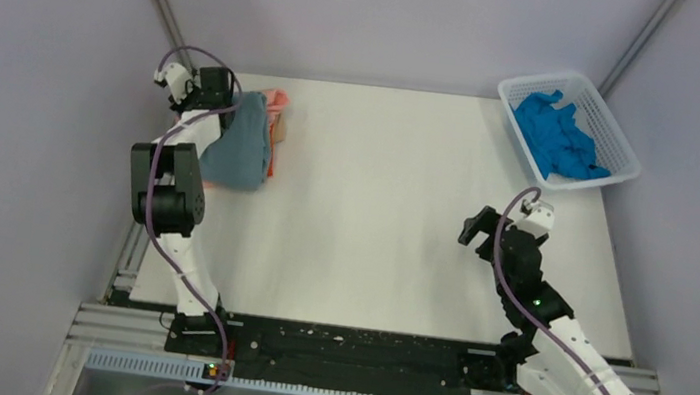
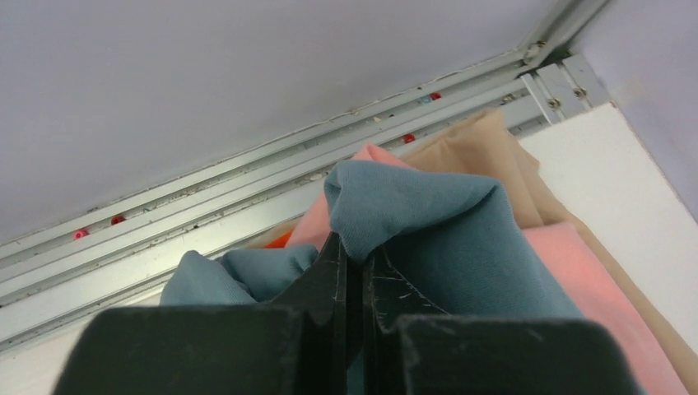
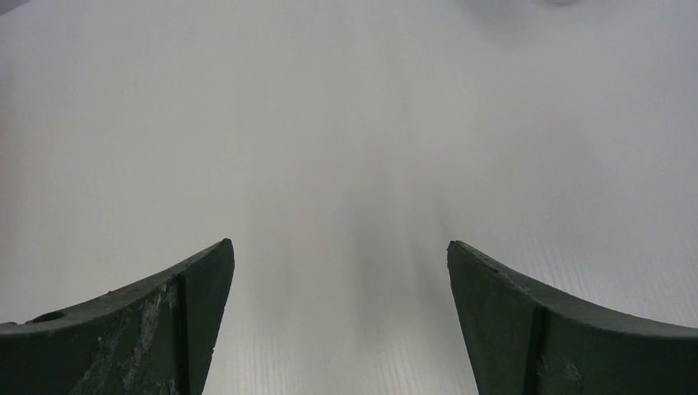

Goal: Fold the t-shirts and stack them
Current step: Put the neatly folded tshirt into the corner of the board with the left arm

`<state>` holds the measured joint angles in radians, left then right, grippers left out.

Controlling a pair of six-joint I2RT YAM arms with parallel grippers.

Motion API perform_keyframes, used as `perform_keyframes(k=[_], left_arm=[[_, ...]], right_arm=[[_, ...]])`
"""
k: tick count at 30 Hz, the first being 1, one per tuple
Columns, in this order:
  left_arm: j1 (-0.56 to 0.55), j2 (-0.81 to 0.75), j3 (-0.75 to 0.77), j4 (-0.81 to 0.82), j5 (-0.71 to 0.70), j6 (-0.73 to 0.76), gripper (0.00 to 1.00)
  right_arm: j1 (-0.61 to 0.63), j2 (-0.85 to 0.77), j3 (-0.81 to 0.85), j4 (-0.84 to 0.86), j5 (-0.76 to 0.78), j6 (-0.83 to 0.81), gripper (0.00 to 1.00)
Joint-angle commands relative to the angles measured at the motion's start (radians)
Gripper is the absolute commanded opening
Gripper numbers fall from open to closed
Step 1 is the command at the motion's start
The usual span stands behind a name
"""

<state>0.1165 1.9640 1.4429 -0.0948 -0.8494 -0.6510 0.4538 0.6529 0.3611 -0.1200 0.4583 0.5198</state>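
Note:
A dusty grey-blue t-shirt (image 1: 241, 149) lies folded at the table's far left, on top of a salmon-pink t-shirt (image 1: 278, 100). My left gripper (image 1: 228, 107) is shut on its left edge. In the left wrist view the closed gripper (image 2: 355, 247) pinches a fold of the grey-blue t-shirt (image 2: 461, 239). Salmon-pink cloth (image 2: 568, 271), a sliver of orange t-shirt (image 2: 280, 239) and a tan layer (image 2: 486, 144) lie under it. A bright blue t-shirt (image 1: 560, 133) is crumpled in the basket. My right gripper (image 1: 470, 229) hovers open over bare table (image 3: 346, 123), its gripper (image 3: 339, 243) holding nothing.
The white mesh basket (image 1: 619, 130) stands at the far right corner of the white table (image 1: 375, 211). Metal frame rails (image 2: 206, 197) run along the left edge just beyond the shirt pile. Grey walls enclose the table on three sides.

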Motion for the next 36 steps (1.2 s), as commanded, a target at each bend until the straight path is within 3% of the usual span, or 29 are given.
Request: perform_keyframes(k=[1,3,4,7,12,19,22,24,26,31,36], left_arm=[[0.037,0.060,0.112,-0.138,-0.064,-0.119,0.13],[0.037,0.049,0.119,-0.167,-0.043,-0.149,0.50],[0.036,0.030,0.103,-0.158,-0.019,-0.154,0.60],[0.031,-0.047,0.031,-0.116,0.068,-0.175,0.72],[-0.026,-0.179,-0.063,-0.118,0.141,-0.178,0.76],[-0.163,-0.375,-0.145,-0.125,0.025,-0.130,0.78],[-0.213,-0.410,-0.159,-0.042,0.147,0.032,0.79],[-0.242,-0.399,-0.158,0.038,0.346,0.237,0.98],[-0.258,-0.351,-0.099,0.003,0.533,0.395,0.99],[-0.304,-0.204,0.112,-0.203,0.475,0.539,0.99],[-0.338,-0.096,0.205,-0.286,0.354,0.539,0.99]], right_arm=[[0.002,0.000,0.054,0.031,-0.006,0.005,0.99],[0.002,-0.003,0.056,0.028,-0.007,0.003,0.99],[0.002,-0.006,0.055,0.027,-0.006,0.003,0.99],[0.002,-0.017,0.054,0.023,-0.014,0.003,0.99],[0.002,-0.031,0.051,0.026,-0.038,0.007,0.99],[0.003,-0.040,0.048,0.027,-0.080,0.014,0.99],[0.002,-0.042,0.047,0.027,-0.091,0.013,0.99],[0.003,-0.047,0.045,0.026,-0.096,0.012,0.99],[0.001,-0.055,0.042,0.025,-0.099,0.013,0.99],[0.003,-0.088,0.026,0.027,-0.095,0.012,0.99],[0.002,-0.090,0.020,0.040,-0.084,0.003,0.99]])
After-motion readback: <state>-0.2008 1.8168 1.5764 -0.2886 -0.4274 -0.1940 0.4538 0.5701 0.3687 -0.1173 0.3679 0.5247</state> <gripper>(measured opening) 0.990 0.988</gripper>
